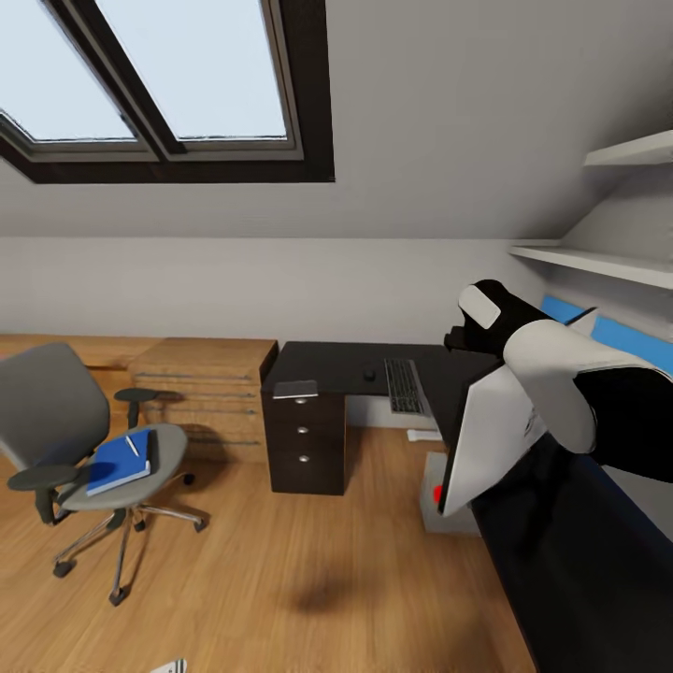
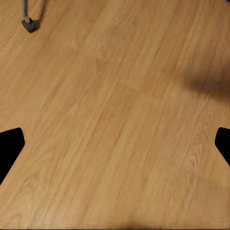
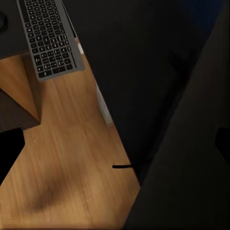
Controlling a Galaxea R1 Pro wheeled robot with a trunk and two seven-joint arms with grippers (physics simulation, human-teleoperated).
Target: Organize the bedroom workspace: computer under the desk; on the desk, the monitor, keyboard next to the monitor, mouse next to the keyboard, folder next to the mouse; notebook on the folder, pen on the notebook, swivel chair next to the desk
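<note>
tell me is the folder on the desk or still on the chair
On the chair. The blue folder lies flat on the seat of the chair, with the pen on it, apart from the desk.

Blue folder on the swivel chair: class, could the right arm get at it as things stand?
Probably not. The blue folder lies on the swivel chair far across the floor, while the right arm is over the desk, by the monitor.

The white-and-black right arm (image 1: 570, 393) reaches forward at chest height, its black gripper (image 1: 467, 336) raised. Dark fingertips (image 2: 9, 148) of the left gripper stand wide apart, pointing downward.
</note>
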